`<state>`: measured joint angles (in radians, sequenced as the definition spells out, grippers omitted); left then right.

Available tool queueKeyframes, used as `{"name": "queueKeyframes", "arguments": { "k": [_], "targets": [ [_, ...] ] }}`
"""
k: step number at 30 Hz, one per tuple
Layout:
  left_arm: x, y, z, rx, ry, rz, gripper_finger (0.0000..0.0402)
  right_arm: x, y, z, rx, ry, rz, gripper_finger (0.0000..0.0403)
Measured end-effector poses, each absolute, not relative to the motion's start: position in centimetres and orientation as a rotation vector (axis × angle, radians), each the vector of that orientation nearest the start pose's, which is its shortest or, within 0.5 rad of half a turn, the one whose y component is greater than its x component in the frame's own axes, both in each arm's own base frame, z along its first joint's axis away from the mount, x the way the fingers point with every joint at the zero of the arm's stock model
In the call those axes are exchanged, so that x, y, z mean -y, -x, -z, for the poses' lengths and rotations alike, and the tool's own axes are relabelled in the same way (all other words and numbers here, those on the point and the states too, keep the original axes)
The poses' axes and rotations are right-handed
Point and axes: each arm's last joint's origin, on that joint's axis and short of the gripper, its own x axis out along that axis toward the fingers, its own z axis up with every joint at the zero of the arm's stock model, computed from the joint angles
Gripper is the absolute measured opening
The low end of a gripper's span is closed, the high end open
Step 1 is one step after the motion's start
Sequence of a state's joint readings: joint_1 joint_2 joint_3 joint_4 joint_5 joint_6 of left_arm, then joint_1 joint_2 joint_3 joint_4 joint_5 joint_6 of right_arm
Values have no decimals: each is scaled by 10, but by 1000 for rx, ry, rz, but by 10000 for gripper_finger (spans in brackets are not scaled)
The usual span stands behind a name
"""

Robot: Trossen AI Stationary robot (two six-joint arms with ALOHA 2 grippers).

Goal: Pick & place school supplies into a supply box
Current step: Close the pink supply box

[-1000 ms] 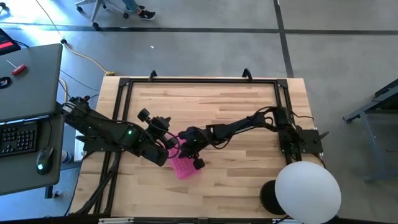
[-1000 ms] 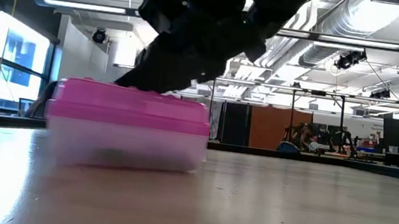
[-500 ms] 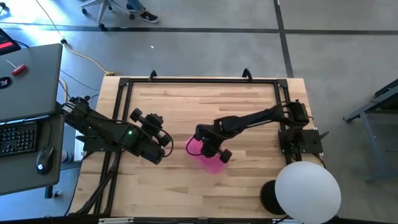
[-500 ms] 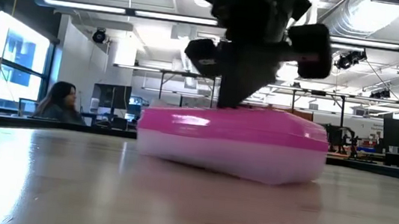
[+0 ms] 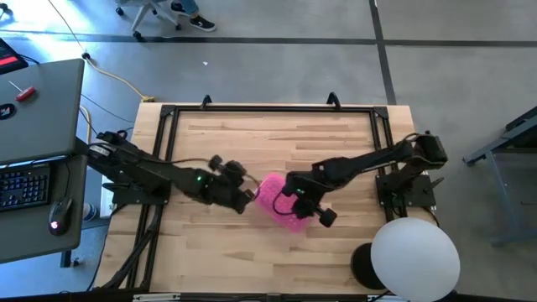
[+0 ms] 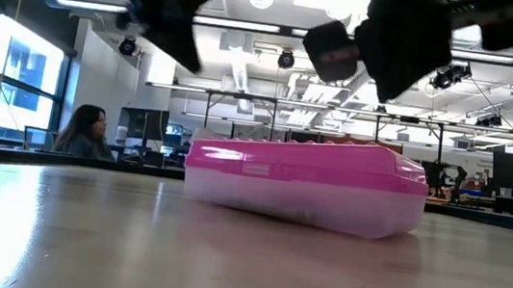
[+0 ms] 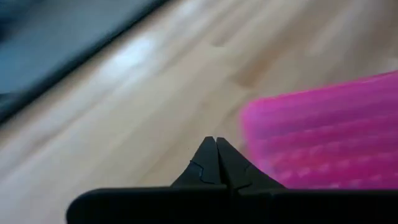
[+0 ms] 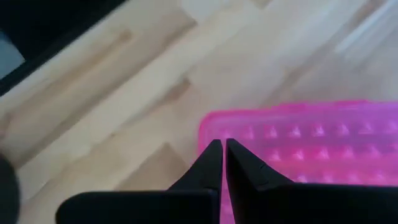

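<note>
The supply box (image 5: 275,204) is a clear box with a bright pink lid. It lies flat on its base near the table's middle and is also seen in the low view (image 6: 305,184). My left gripper (image 5: 245,198) is shut and hovers just left of the box; its wrist view shows the shut tips (image 7: 216,143) beside the pink lid (image 7: 323,137). My right gripper (image 5: 299,201) is shut and hangs over the box's right part, its tips (image 8: 222,146) above the lid's edge (image 8: 298,143). In the low view both grippers are above the lid, apart from it. No pens, pencils or scissors show.
A black rail frame (image 5: 268,109) runs around the wooden table. A white dome (image 5: 415,256) stands at the near right corner. A desk with a keyboard (image 5: 25,180) is off the left edge. A person (image 6: 84,129) sits far behind. Bare wood lies beyond the box.
My right gripper slid the box along the table toward the right and turned it, then rose off the lid and moved on to the right. My left gripper drew back to the left, then came right again up to the box's left end.
</note>
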<state>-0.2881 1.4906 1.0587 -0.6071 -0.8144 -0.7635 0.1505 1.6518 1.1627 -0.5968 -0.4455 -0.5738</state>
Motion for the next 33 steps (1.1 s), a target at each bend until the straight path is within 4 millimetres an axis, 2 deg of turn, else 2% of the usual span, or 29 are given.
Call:
{"name": "queueKeyframes", "arguments": {
  "k": [4,8,13,18,22,33],
  "targets": [
    [45,-304,-235,-581,188,-588,13,-63,-313,-196,-763,351,-779,0],
    [29,-309,-220,-594,258,-531,9,-56,-305,-171,-746,327,-694,0],
    [27,-324,-197,-636,302,-445,11,-44,-297,-157,-724,293,-648,0],
    [34,-335,-175,-675,359,-364,9,-25,-294,-154,-739,270,-605,0],
    [36,-338,-171,-678,408,-383,10,-11,-289,-155,-753,334,-608,0],
    [44,-331,-170,-721,412,-397,10,38,-276,-169,-787,441,-447,0]
  ]
}}
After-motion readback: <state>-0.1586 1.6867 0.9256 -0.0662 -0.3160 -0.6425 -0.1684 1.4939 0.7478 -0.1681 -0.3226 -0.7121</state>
